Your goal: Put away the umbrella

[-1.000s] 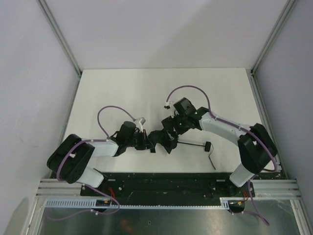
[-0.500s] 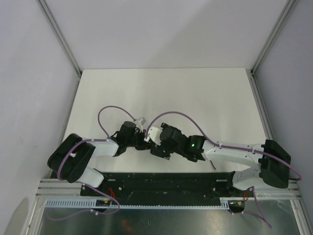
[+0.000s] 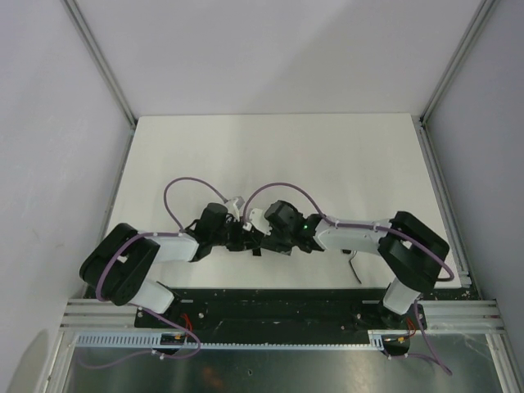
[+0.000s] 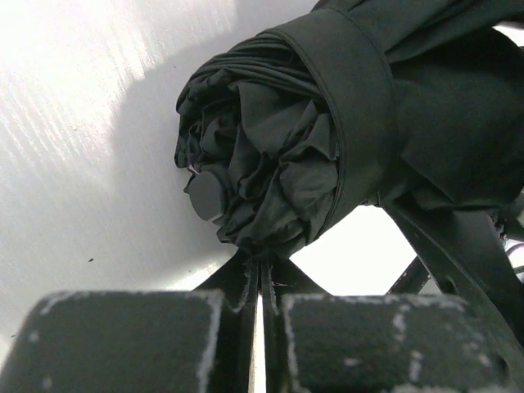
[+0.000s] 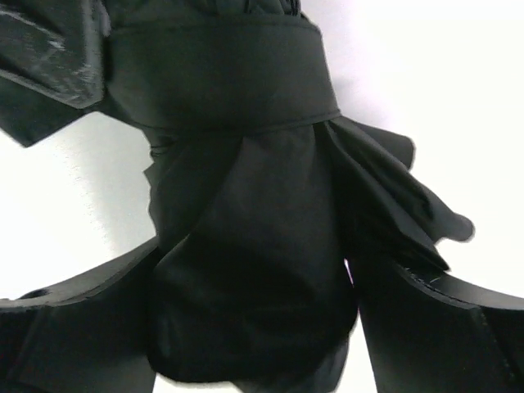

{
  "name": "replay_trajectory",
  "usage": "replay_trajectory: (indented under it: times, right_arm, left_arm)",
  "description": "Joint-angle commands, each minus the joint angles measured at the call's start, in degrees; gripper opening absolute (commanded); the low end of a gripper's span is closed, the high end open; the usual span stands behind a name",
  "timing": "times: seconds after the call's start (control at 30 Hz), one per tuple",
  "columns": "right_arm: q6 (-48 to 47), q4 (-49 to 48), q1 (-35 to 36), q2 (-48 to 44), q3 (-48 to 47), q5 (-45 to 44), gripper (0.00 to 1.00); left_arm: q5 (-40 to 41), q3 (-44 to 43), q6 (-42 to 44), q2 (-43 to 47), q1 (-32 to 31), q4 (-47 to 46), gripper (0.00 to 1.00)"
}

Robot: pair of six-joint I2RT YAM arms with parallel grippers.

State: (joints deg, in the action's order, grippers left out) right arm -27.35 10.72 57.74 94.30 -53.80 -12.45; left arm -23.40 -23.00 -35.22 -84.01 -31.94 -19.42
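Note:
The black umbrella (image 4: 278, 139) is folded into a bundle with a strap (image 4: 360, 115) wrapped round it, seen end-on in the left wrist view. My left gripper (image 4: 260, 274) is shut, its tips pinching a fold of fabric at the bundle's lower edge. My right gripper (image 5: 254, 327) is open, its two fingers (image 5: 74, 336) standing either side of the loose canopy fabric (image 5: 254, 246) below the strap. From above, both grippers meet mid-table, left gripper (image 3: 243, 239) and right gripper (image 3: 264, 235), hiding most of the umbrella. Only its handle end and cord (image 3: 354, 268) show in front of the right arm.
The white table (image 3: 270, 155) is walled on three sides, with aluminium posts (image 3: 115, 90) at the back corners. A black base rail (image 3: 270, 303) runs along the near edge. Purple cables (image 3: 176, 192) loop above both wrists.
The right arm has swung down and round, and now reaches left along the table with its jaws round the canopy, slightly narrower. The left arm and its grip have not moved.

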Motion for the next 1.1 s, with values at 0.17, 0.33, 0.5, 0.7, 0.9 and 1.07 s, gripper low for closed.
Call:
replay_trajectory:
  times: [0.17,0.33,0.5,0.7,0.9,1.07]
  right_arm:
    - [2.6,4.2,-6.1,10.6,-5.6,14.6,0.37]
    - [5.4,8.1,-9.0,13.9,-9.2,23.5,0.03]
    - [10.7,8.2,-12.3,14.6,-9.7,37.9,0.00]
    - [29.3,-2.7,-19.8,12.9,-5.8,63.8,0.00]
    - [71.0,-41.6,-21.7,14.0,2.0,82.9,0.00]
    - [118.1,-96.5,-24.3,25.5,5.7,85.1,0.00]
  left_arm:
    - [-3.1,1.4,-2.3,3.0,0.3,-2.6,0.00]
    - [-4.8,1.7,-3.8,8.9,1.2,-2.5,0.00]
    - [-6.3,-1.4,-4.3,16.2,2.6,2.1,0.00]
    - [-9.1,-7.8,-3.2,22.4,2.7,10.1,0.00]
    - [-12.5,-13.2,-1.2,26.9,2.6,16.6,0.00]
    - [-12.9,-14.1,-1.0,27.4,-0.4,17.2,0.00]
